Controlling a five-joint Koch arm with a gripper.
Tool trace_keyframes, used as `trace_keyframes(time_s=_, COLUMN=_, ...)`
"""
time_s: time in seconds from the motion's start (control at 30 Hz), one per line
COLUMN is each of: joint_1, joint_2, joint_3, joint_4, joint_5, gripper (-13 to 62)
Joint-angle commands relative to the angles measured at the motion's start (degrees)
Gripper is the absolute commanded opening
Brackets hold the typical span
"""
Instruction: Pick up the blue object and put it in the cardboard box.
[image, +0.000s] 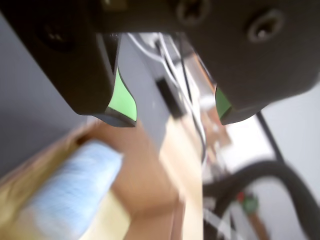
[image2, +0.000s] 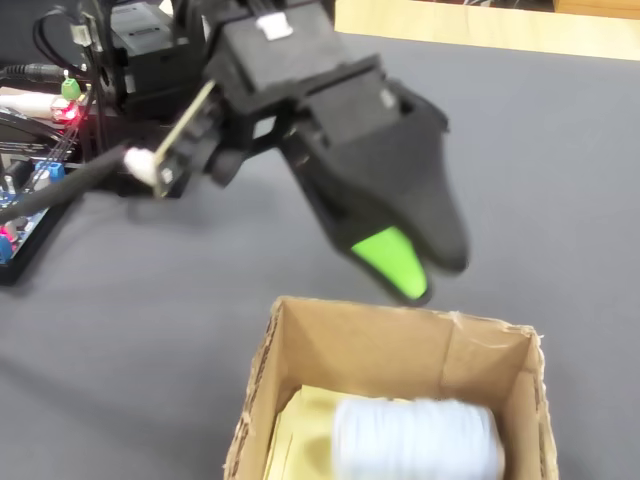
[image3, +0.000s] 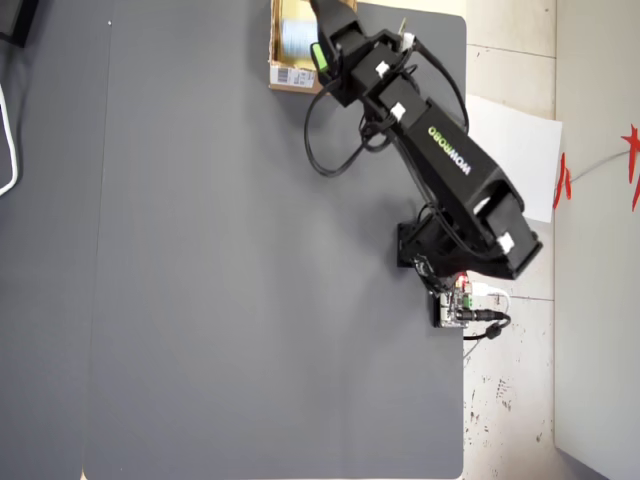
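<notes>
The blue object (image2: 415, 438) lies inside the cardboard box (image2: 290, 350), on its pale floor, blurred in the fixed view; in the wrist view it shows as a soft pale blue roll (image: 70, 192) low on the left, between the brown walls (image: 150, 180); in the overhead view a sliver of it (image3: 295, 32) shows inside the box (image3: 290, 75), which sits at the top edge of the dark grey desk (image3: 200, 280) with a white barcode label facing outward. The gripper (image: 172, 107) hangs above the box, its jaws spread wide apart and holding nothing, green pads (image: 122, 97) on the inner faces; in the fixed view one green tip (image2: 395, 262) points down just above the box's far rim. In the overhead view the black arm (image3: 445, 165) reaches from its base near the desk's right edge up to the box; a white paper sheet (image3: 520, 160) lies right of the arm, off the desk, and a small circuit board with cables (image3: 460, 305) sits by the base.
</notes>
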Motion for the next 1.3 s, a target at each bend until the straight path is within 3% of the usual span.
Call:
trace_keyframes(time_s=0.0, joint_1=-3.43, joint_2=3.78, joint_3=-1.49, joint_4=-7.65, joint_5=5.71, gripper=33.4)
trace_keyframes(time_s=0.77, joint_1=-41.84, joint_2=28.39, joint_3=27.77, joint_4=-10.55, joint_5=10.37, gripper=33.8)
trace_keyframes(time_s=1.27, joint_1=-45.26, joint_2=34.54, joint_3=49.66, joint_4=-9.05, joint_5=11.07, gripper=34.1)
